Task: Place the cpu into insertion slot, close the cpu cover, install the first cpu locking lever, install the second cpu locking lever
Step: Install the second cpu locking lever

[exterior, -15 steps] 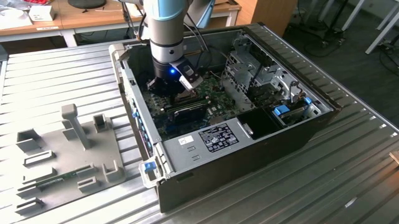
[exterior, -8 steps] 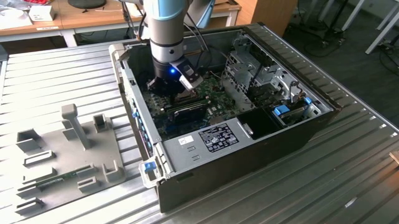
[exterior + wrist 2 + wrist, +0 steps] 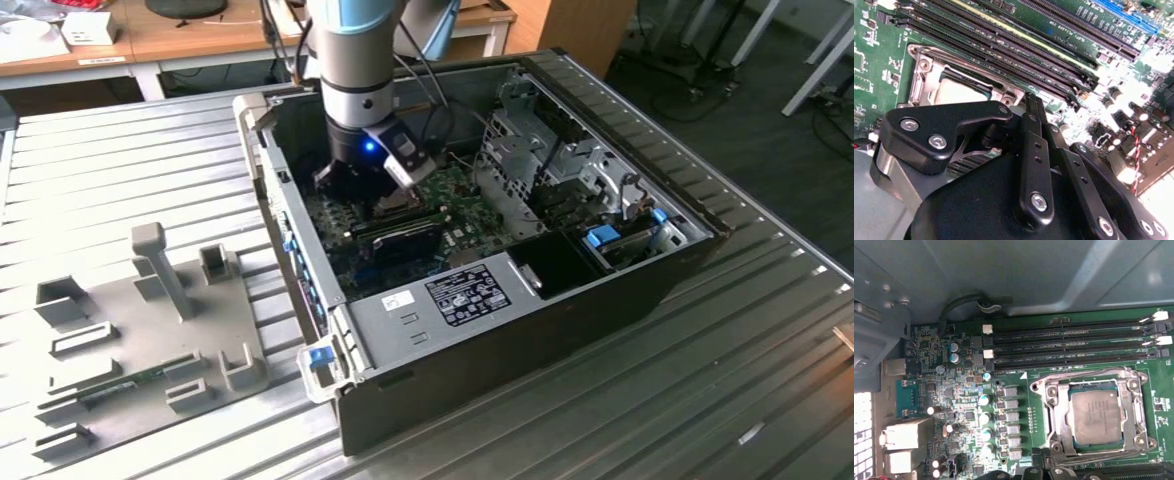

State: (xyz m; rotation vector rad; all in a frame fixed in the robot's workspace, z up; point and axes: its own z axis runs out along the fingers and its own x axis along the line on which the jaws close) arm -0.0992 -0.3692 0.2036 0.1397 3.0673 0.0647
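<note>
In the exterior view the arm is hiding the slot inside the open case [image 3: 641, 290]. The cpu [image 3: 1097, 416] is sitting in the slot [image 3: 1054, 405], cover [image 3: 1134, 377] around it. The hand [image 3: 1034, 107] is hovering beside the slot, holding nothing; its fingers are shut.

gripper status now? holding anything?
End effector: fingers look shut together, nothing visible between them. It hangs just beside the cpu, which sits in the insertion slot.

Pale blue and silver arm [image 3: 358, 50] with a glowing blue light; black gripper [image 3: 1029, 165] links carry silver screws [image 3: 1039, 201].
</note>
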